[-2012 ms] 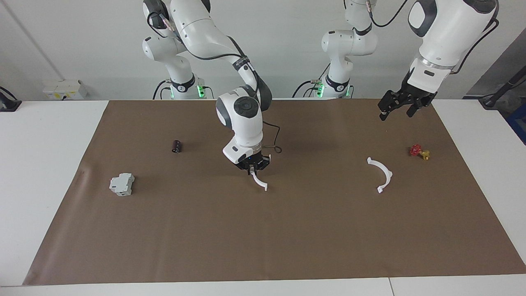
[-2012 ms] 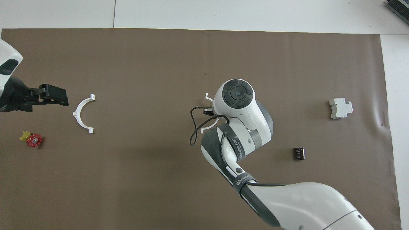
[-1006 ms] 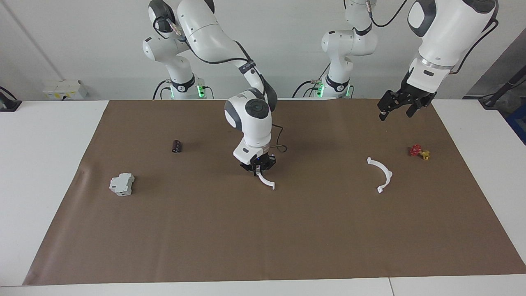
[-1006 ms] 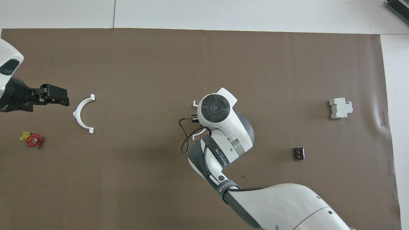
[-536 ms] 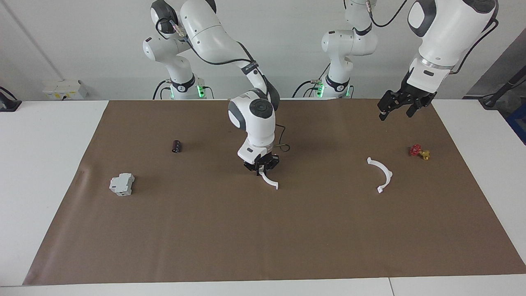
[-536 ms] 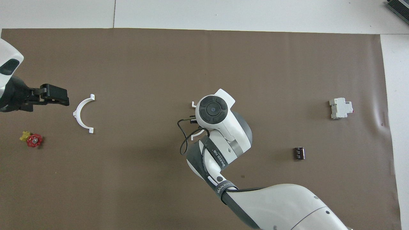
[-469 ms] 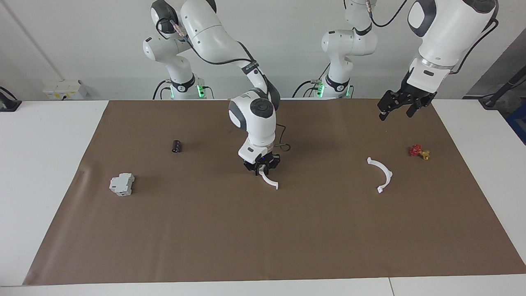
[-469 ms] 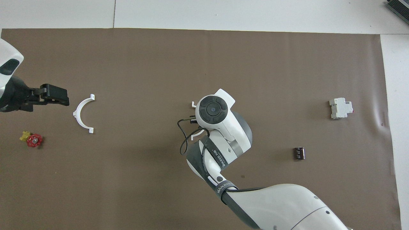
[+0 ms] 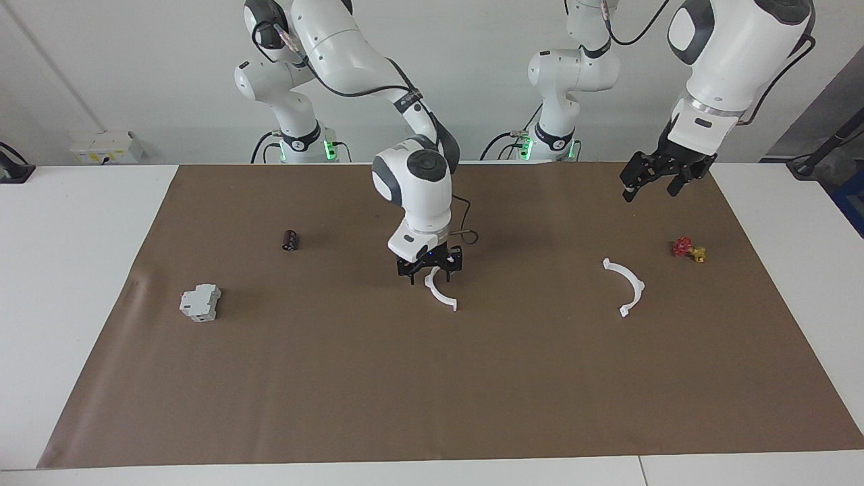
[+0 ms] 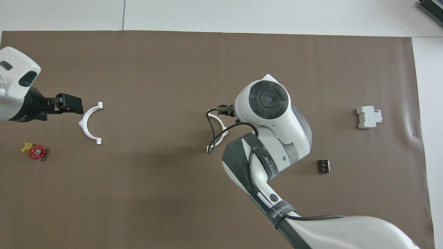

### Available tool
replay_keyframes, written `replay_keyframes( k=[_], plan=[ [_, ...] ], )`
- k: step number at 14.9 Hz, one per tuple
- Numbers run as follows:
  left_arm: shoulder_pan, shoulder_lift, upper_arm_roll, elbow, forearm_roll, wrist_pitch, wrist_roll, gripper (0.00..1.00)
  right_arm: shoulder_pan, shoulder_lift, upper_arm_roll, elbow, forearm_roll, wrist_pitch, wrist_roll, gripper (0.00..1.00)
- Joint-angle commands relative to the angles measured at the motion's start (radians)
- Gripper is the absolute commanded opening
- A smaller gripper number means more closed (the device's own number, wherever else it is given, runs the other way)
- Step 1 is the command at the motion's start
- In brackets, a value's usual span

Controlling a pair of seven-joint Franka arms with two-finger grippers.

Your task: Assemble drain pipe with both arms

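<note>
Since a second ago my right gripper (image 9: 429, 268) lets go, fingers open above the centre-frame half-ring (image 9: 440, 295). Left gripper (image 9: 653, 177) waits open, upper right; second half-ring (image 9: 626, 286) below it. Probably light, springy: I'd pinch mid-arc.

White table (image 9: 81, 283) under a brown paper mat (image 9: 432, 391) — the mat covers most of the top, with a small crease near the right arm's end. A seam runs across the tabletop at its edge farthest from the robots. Plain pale wall (image 9: 148, 74); a white socket box (image 9: 106, 146) sits at its foot. Light even, shadows soft.
</note>
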Motion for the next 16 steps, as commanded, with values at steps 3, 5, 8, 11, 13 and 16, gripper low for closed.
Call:
replay_keyframes(
  k=[3, 5, 8, 11, 13, 16],
  plan=[
    [0.039, 0.013, 0.000, -0.189, -0.007, 0.260, 0.064, 1.00, -0.183, -0.172, 0.014, -0.027, -0.008, -0.144, -0.189, 1.00],
    [0.054, 0.031, 0.007, -0.289, -0.009, 0.420, 0.164, 1.00, -0.252, -0.232, 0.012, -0.024, -0.008, -0.211, -0.282, 1.00],
    [0.092, 0.059, 0.014, -0.335, -0.009, 0.512, 0.172, 1.00, -0.342, -0.301, 0.011, -0.015, -0.012, -0.329, -0.388, 1.00],
    [0.097, 0.100, 0.017, -0.335, -0.004, 0.555, 0.244, 1.00, -0.417, -0.359, 0.009, 0.009, -0.015, -0.478, -0.445, 1.00],
    [0.108, 0.157, 0.018, -0.336, -0.004, 0.597, 0.242, 1.00, -0.478, -0.376, 0.006, 0.006, -0.015, -0.524, -0.462, 1.00],
    [0.128, 0.200, 0.018, -0.353, -0.004, 0.646, 0.236, 1.00, -0.524, -0.363, 0.006, 0.043, -0.021, -0.584, -0.471, 1.00]
  ],
)
